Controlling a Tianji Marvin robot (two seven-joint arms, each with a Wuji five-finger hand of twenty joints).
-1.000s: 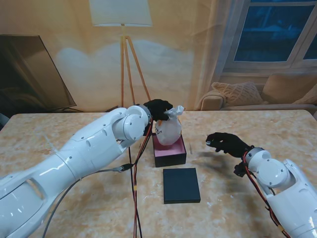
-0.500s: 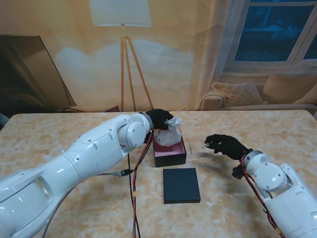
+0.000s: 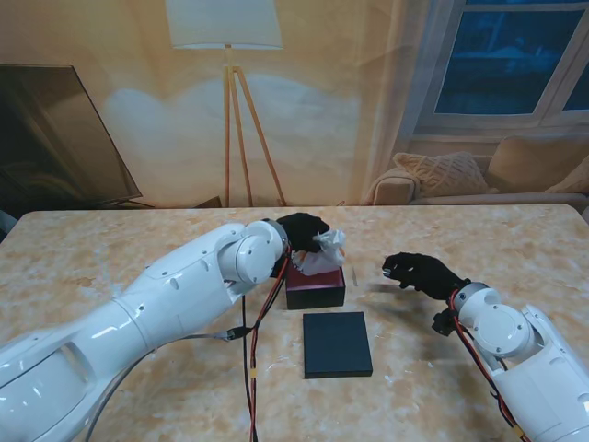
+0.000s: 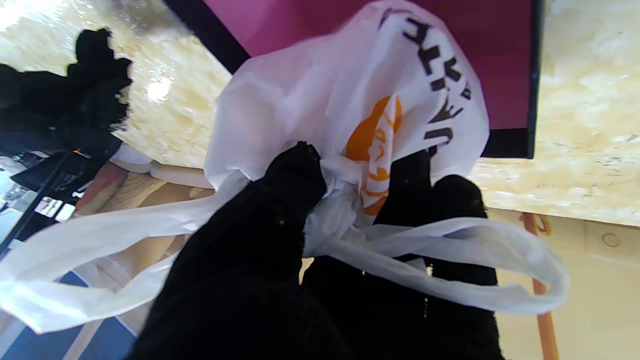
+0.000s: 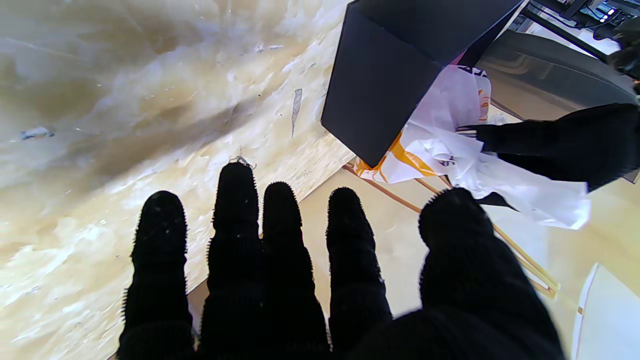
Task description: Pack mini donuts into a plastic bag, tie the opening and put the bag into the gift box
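Observation:
A white plastic bag (image 3: 322, 253) with orange and black print, knotted at its top, is held at the top of the gift box (image 3: 316, 287), a dark box with a magenta inside. My left hand (image 3: 302, 230) is shut on the bag's knot; the left wrist view shows the fingers (image 4: 295, 175) pinching the knot of the bag (image 4: 345, 85) over the magenta box floor (image 4: 280, 20). My right hand (image 3: 416, 271) hovers to the right of the box, fingers apart and holding nothing. In the right wrist view its fingers (image 5: 280, 235) point toward the box (image 5: 385, 75) and bag (image 5: 450, 150). The donuts are hidden inside the bag.
The box's flat black lid (image 3: 337, 343) lies on the marble table (image 3: 110, 258) just nearer to me than the box. Red and black cables (image 3: 250, 350) hang from my left arm and trail across the table beside the lid. A lamp tripod (image 3: 241, 129) stands beyond the table's far edge.
My left hand has lowered the bag from above the box down to its top. The right hand has barely moved.

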